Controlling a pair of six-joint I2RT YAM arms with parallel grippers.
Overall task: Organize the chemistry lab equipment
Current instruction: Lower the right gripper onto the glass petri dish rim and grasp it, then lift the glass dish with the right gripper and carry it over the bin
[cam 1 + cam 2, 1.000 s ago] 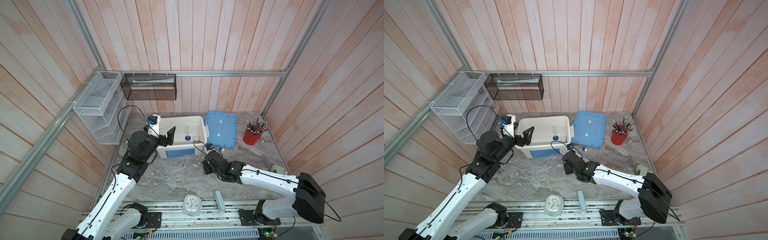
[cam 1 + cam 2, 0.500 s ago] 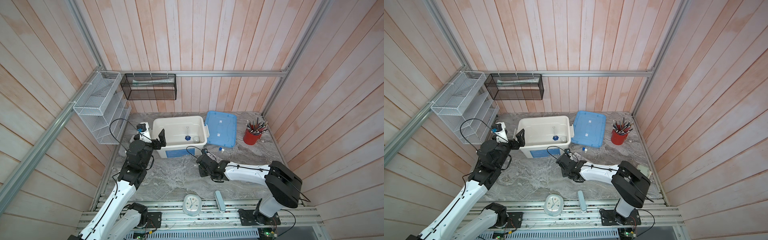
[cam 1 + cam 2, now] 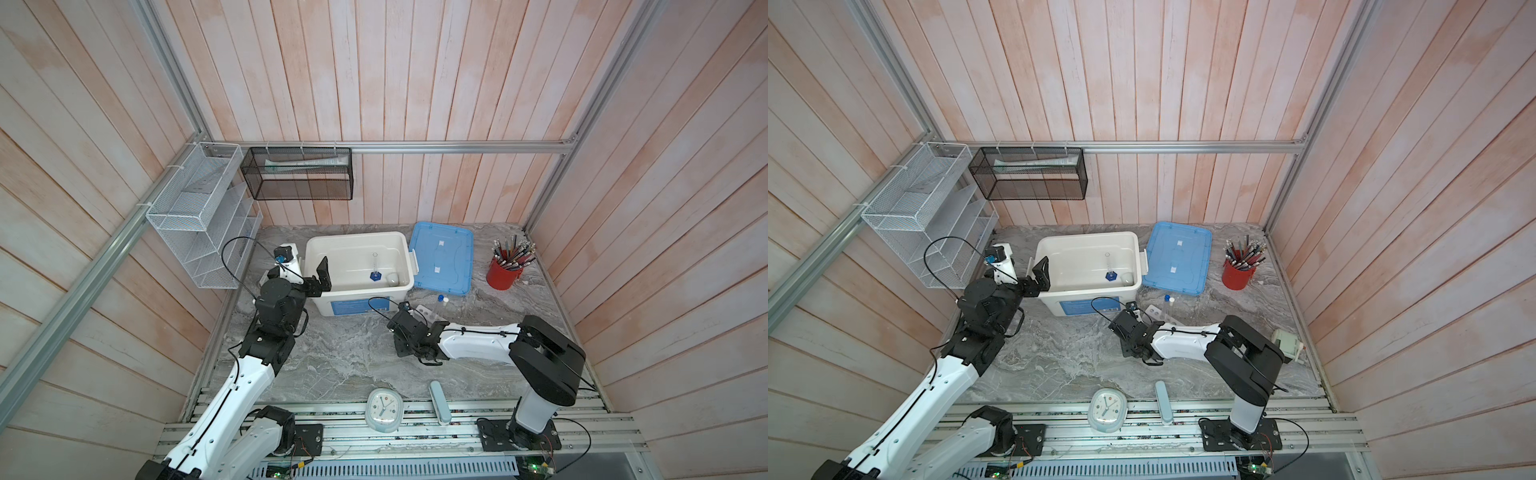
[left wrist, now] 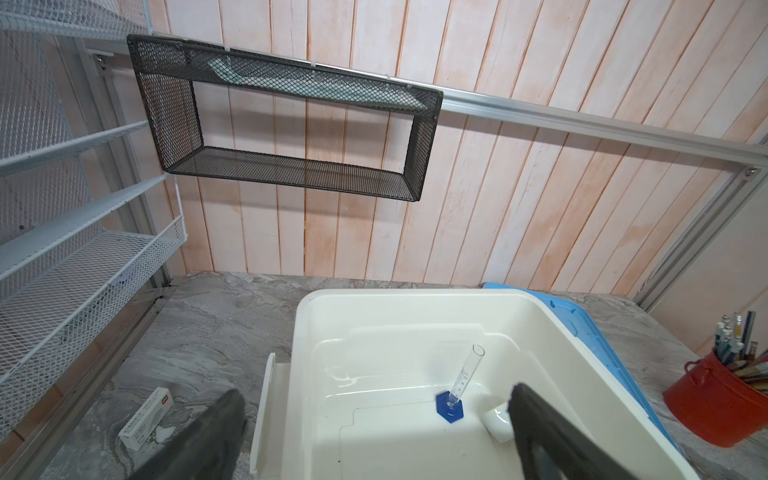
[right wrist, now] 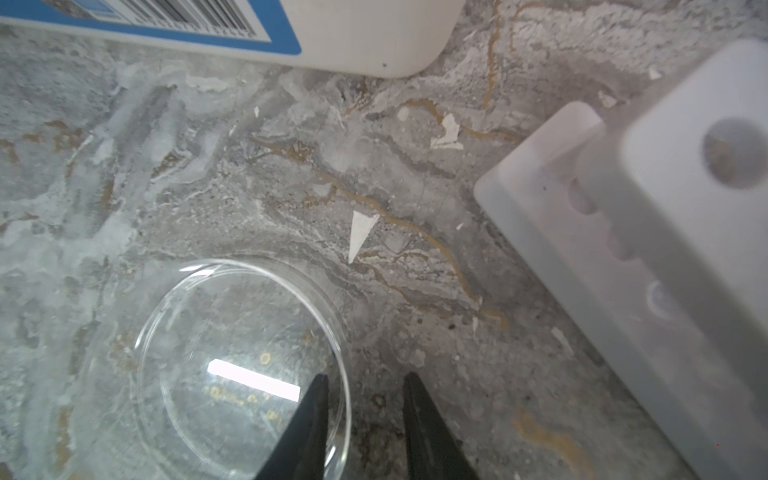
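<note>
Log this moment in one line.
left fingers: open, at white plastic bin | right fingers: open, astride clear round petri dish rim | dish: on grey table

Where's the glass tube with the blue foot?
In both top views the tube stands inside the white bin, right of centre, beside the small white dish.
</note>
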